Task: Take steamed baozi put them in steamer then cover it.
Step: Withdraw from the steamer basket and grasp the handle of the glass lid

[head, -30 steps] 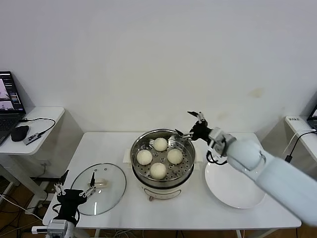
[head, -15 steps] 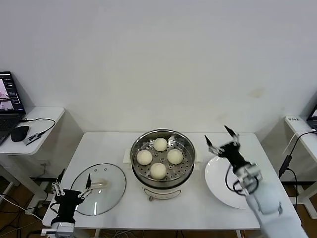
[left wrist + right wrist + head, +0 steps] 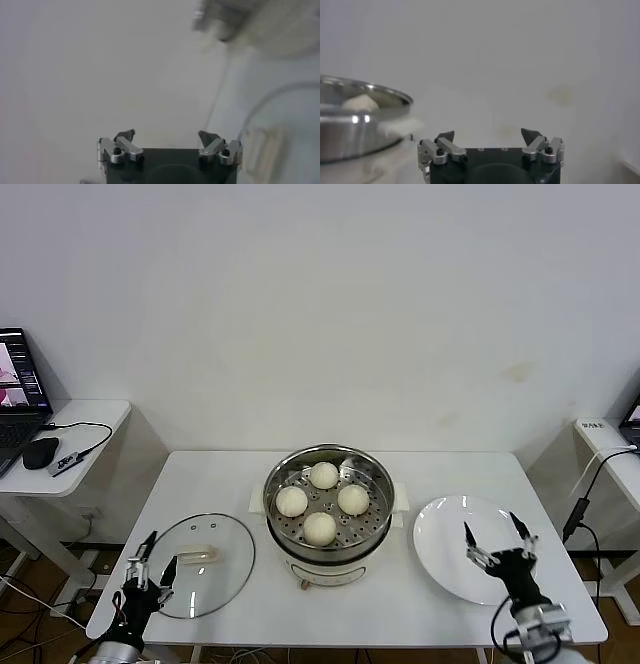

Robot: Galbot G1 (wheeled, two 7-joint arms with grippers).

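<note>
Several cream-white baozi (image 3: 320, 527) lie on the perforated tray of the steel steamer (image 3: 276, 529) at the table's middle. The steamer also shows in the right wrist view (image 3: 355, 125), with one baozi (image 3: 361, 102) above its rim. The glass cover (image 3: 225, 574) with its cream handle (image 3: 198, 557) lies flat on the table, left of the steamer. My left gripper (image 3: 146, 569) is open and empty at the front left, beside the cover's near edge; it also shows in the left wrist view (image 3: 166, 135). My right gripper (image 3: 497, 537) is open and empty at the front right, over the plate's near edge; it also shows in the right wrist view (image 3: 489, 134).
A flat white plate (image 3: 445, 534) lies right of the steamer, with nothing on it. A side desk (image 3: 85, 424) with a laptop, mouse and cable stands at the far left. Another desk corner (image 3: 600, 434) shows at the far right.
My right arm has drawn back from the steamer's far right rim, across the plate, to the front right. My left gripper has shifted slightly near the cover.
</note>
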